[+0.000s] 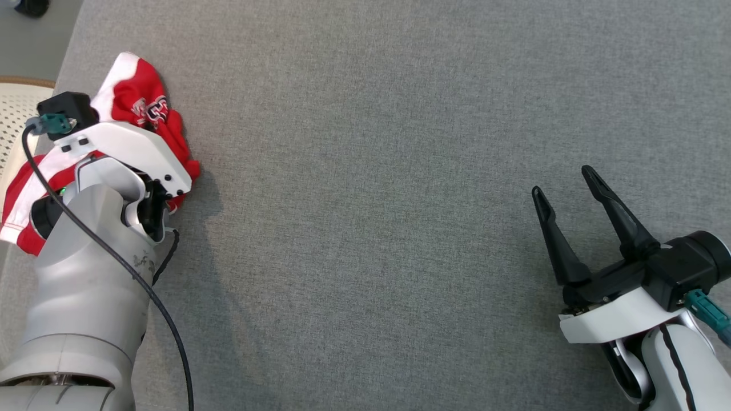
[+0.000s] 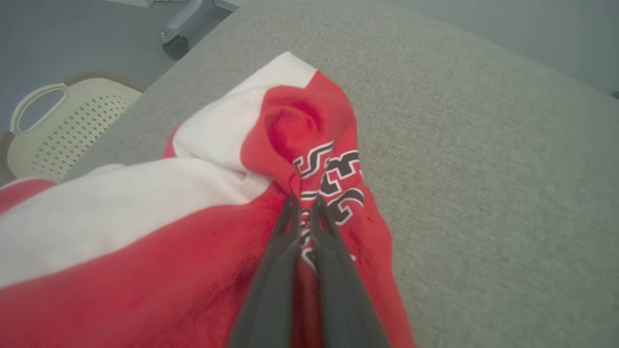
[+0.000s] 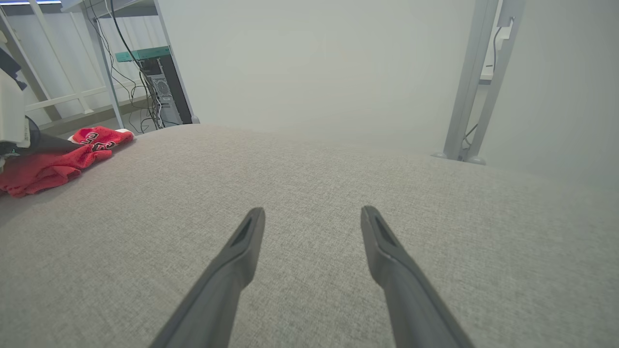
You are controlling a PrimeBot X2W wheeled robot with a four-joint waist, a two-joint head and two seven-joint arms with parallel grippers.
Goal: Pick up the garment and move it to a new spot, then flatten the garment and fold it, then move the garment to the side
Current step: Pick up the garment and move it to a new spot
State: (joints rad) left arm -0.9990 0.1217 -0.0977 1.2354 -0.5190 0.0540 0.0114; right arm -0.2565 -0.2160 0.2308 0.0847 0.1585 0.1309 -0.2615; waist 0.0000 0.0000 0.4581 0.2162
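Garment (image 1: 145, 105) is found bunched at the left edge of the tabletop (image 1: 371, 200), pinched at a printed red fold by the clenched left end effector (image 2: 304, 205). Right end effector (image 1: 562, 181) is seen released and empty, well apart to the right. A carry rightward is judged likely.

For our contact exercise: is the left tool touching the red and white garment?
Touching. The left wrist view shows the left tool pinched shut on a fold of the red and white garment.

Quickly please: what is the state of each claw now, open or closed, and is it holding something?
Left claw: closed, pinching the red and white garment.
Right claw: open, holding nothing.
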